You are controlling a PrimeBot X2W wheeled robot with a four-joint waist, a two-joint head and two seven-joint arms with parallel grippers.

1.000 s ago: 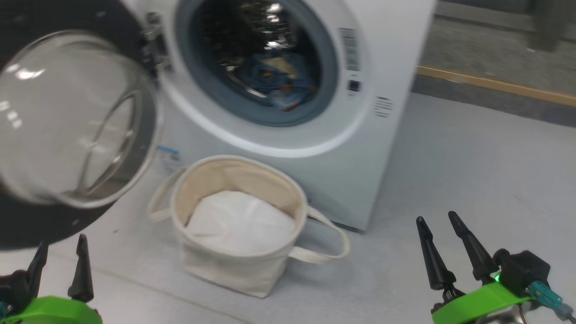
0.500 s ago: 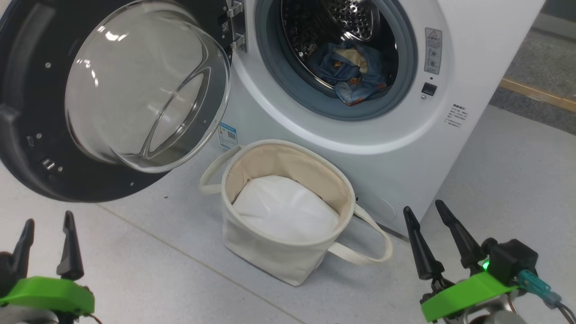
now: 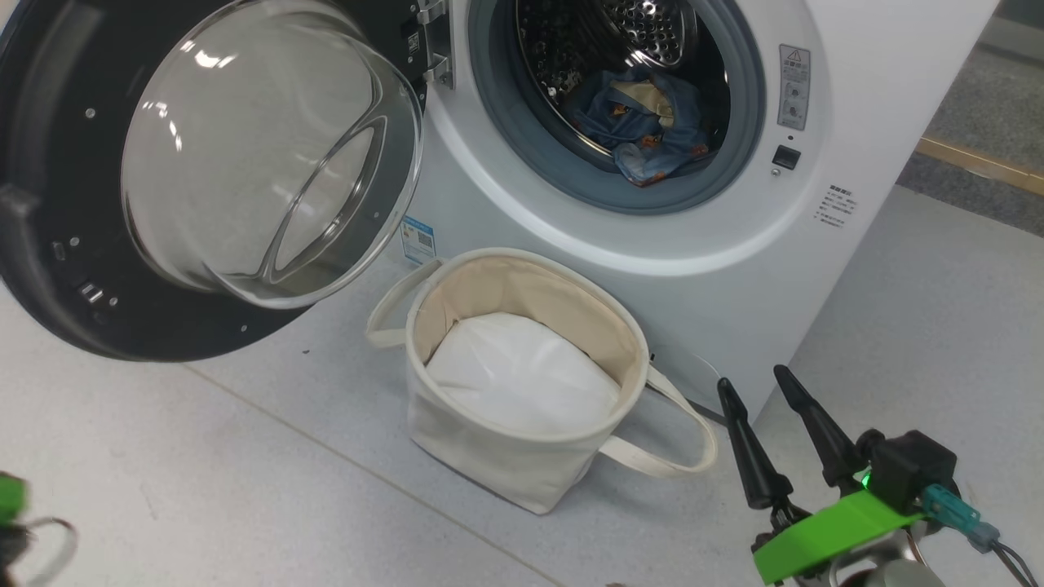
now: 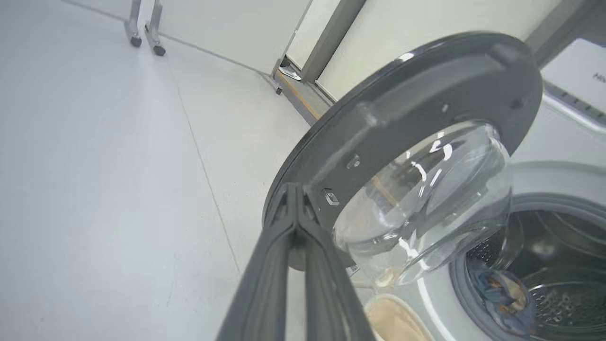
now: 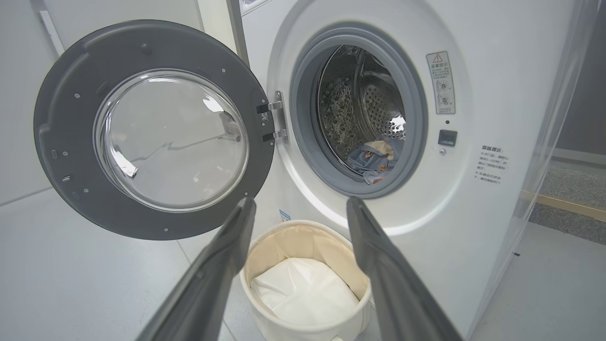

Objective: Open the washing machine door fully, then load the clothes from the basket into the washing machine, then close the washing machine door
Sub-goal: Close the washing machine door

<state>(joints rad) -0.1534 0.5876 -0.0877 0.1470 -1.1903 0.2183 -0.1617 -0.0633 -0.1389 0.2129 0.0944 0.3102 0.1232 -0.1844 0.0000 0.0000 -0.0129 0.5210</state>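
Door (image 3: 41,269) open, upper left; clothes (image 3: 644,122) in drum, upper centre; basket (image 3: 522,465) holds just liner. Left claw (image 4: 294,189) pinched together near door rim; right claw (image 3: 750,377) apart, lower right. I'd press the rim's outer edge, away from the hinge, until it latches.

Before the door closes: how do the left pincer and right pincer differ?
The left pincer is shut, fingers together; the right pincer stands open, fingers apart. The left pincer points at the rim of the washing machine door; the right pincer points toward the basket. Both are empty, with long dark fingers.
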